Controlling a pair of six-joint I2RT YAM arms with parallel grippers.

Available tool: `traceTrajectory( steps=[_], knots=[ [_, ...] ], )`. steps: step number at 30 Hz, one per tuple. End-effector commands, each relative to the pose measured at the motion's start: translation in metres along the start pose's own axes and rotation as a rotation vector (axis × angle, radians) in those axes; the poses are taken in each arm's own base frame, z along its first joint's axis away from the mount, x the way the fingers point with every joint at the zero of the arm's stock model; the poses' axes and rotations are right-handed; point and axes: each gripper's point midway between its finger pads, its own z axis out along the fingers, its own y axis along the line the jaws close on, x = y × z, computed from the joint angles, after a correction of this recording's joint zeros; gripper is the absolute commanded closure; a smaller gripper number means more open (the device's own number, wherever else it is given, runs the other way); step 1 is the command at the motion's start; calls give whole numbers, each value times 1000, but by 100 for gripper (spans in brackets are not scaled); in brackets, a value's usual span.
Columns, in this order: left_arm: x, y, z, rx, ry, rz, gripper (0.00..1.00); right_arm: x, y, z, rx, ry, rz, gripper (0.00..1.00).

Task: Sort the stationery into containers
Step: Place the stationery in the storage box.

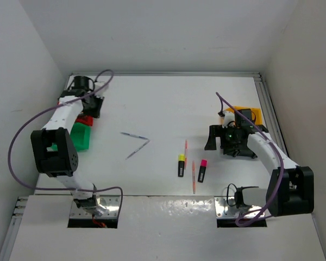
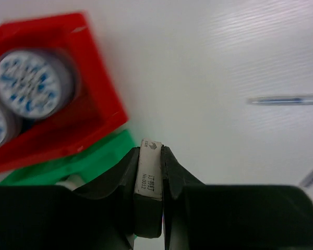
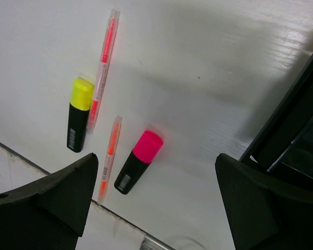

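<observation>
- Eraser, beige-grey w/ printed label: your L gripper had it pinched between both fingers, held upright, tip poking out past the pads.
- In the L wrist view the eraser tip sat against the edge of the green bin, w/ the red bin just beyond it.
- Red bin held two blue-white tape rolls, side by side; the 2nd was cut off by the frame edge.
- Top view: green bin and red bin touched, far left of the table, w/ your L arm reaching over them.
- Two grey pens lay loose mid-table, ends nearly meeting in a V.
- Your R gripper was spread wide, nothing between the fingers, hovering above the table.
- Below it: yellow highlighter and pink highlighter, both lying flat, caps pointing away from the arm bases.
- Two orange pencils lay beside them; one touched the yellow highlighter's side, the other lay between the 2 highlighters.
- Black bin stood at the right edge of the R wrist view; contents couldn't be made out.
- Yellow-orange bin was behind the R arm, partly hidden.
</observation>
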Motion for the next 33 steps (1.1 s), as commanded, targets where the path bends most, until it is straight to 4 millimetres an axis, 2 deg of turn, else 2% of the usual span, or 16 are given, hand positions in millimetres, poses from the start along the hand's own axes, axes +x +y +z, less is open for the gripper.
traceTrajectory(
  steps=[1, 3, 8, 13, 17, 18, 19, 21, 24, 28, 29, 31, 33],
  knots=[
    [17, 51, -21, -126, 41, -130, 100, -25, 5, -4, -19, -57, -27, 8],
    [29, 71, -23, -136, 59, -183, 100, -25, 6, -3, -21, -58, -24, 8],
    [60, 103, -20, -160, 120, -283, 99, -22, 6, 0, -22, -41, -28, 8],
    [81, 118, -12, -159, 148, -347, 95, -21, 4, 0, -10, -35, -37, 8],
    [95, 130, -10, -169, 174, -376, 80, -20, 4, -1, -7, -28, -35, 8],
    [95, 131, -10, -169, 171, -378, 68, -20, 4, -1, -7, -29, -37, 8],
    [96, 132, -11, -171, 172, -378, 62, -19, 4, 0, -10, -26, -36, 8],
    [94, 136, -15, -174, 157, -380, 50, -18, 4, 1, -8, -26, -39, 8],
    [84, 141, -23, -180, 118, -373, 41, -19, 4, 1, -6, -27, -39, 8],
    [57, 139, -41, -149, 27, -341, 38, -17, -1, -1, 43, -4, -78, 9],
    [44, 137, -52, -139, -25, -324, 38, -16, -4, -2, 69, 4, -84, 9],
    [25, 130, -71, -146, -99, -288, 38, -12, -15, -6, 170, 22, -71, 10],
    [13, 125, -80, -158, -156, -254, 38, -5, -27, -8, 259, 25, -17, 6]
  ],
)
